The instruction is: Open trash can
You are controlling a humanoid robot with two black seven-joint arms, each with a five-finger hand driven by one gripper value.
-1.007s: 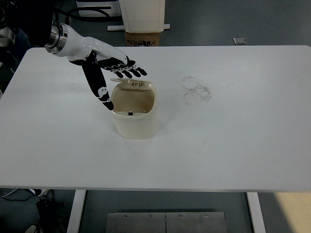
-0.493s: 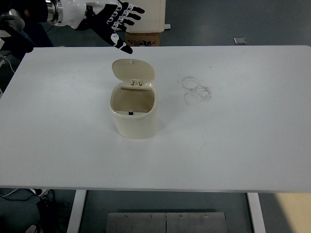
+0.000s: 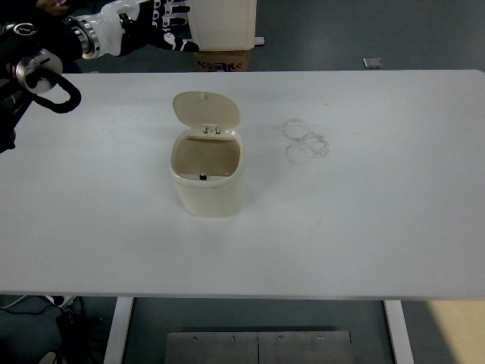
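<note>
1. Plainly, the trash can (image 3: 208, 180) stands upright on the white table (image 3: 364, 212), left of the table's middle, with its lid (image 3: 206, 111) tipped up and back on the hinge at the far rim, so the hollow inside shows.
2. The left hand (image 3: 155, 24) is at the picture's top-left corner, beyond the table's far edge and well apart from the can; its fingers (image 3: 173, 10) are spread and relaxed, and it holds nothing.
3. The can lies toward the picture's bottom and to the right of that hand. It is the only hand in the picture, so it is the nearer one; the right arm does not show at all.
4. The lid's hinge line runs left to right, and the lid leans toward the side where the hand hangs.
5. Judging by the raised lid, the opening looks done, and nothing further seems to call for a reach.
6. Faint ring marks (image 3: 307, 141) sit on the table to the can's right, clear of it.
</note>
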